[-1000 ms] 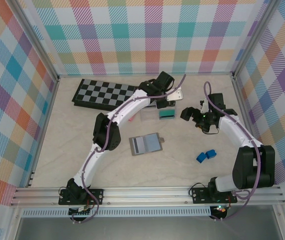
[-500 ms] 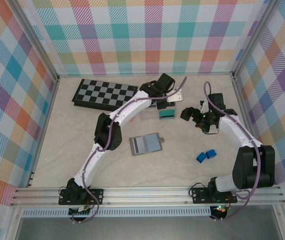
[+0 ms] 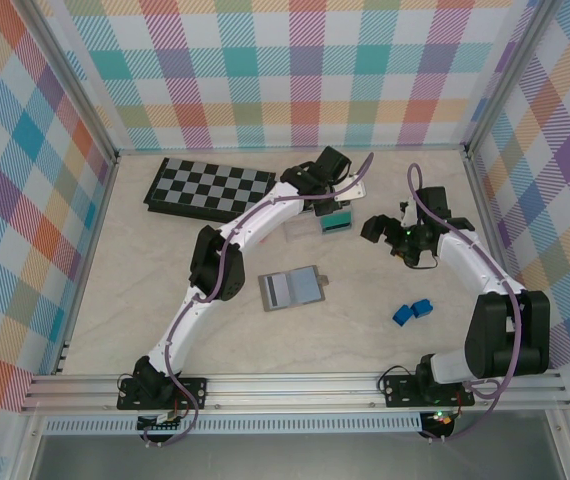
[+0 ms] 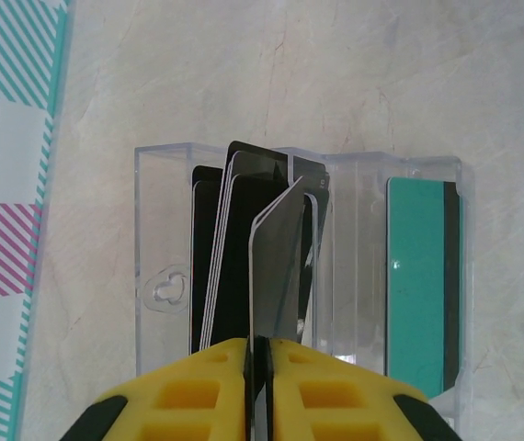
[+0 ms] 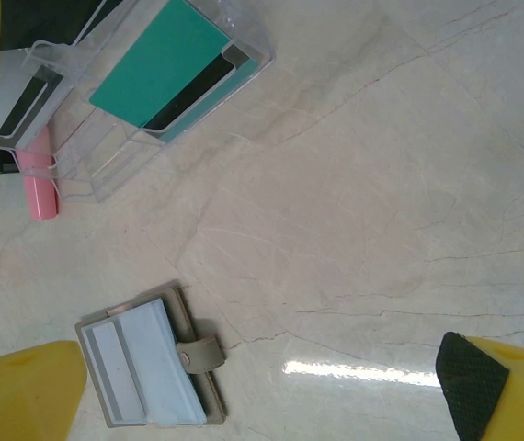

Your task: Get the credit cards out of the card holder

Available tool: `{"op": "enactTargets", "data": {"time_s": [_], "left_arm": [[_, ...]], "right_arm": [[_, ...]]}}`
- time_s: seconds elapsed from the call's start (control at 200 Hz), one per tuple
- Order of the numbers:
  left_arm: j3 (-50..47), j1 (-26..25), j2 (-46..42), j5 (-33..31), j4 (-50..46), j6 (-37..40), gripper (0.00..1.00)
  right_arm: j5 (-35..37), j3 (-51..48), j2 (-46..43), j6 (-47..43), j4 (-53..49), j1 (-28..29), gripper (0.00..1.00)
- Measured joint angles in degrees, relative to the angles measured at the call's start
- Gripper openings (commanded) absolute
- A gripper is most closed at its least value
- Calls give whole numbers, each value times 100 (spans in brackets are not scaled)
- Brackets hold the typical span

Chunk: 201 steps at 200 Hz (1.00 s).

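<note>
At desk centre: card holder, flat grey-blue bifold lying open, small tab at 3 o'clock side. At its 1 o'clock: clear plastic box with two compartments. One holds several overlapped black cards. Other holds teal card, face showing, dark stripe along one edge. Left hand pinched tight on thin glossy dark card, tilted above black cards. Right hand spread wide, holding nothing, above marbled desk.
</note>
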Motion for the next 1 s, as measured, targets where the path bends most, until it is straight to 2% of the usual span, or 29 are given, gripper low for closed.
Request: {"op": "enactTargets", "data": {"time_s": [0.39,0.57,0.865,1.005], "left_arm": [[0,0,0,-13,24,-157,9],[0,0,0,-35,63,-243,12],[0,0,57,-282,343,-476,13],[0,0,133,-358,448,-562,18]], "right_arm": [[-42,0,2,0,-2,0,100],[-46,0,66,0,-2,0,100],[-87,0,87,0,-20,0,100],[-85,0,90,-2,-20,0,100]]}}
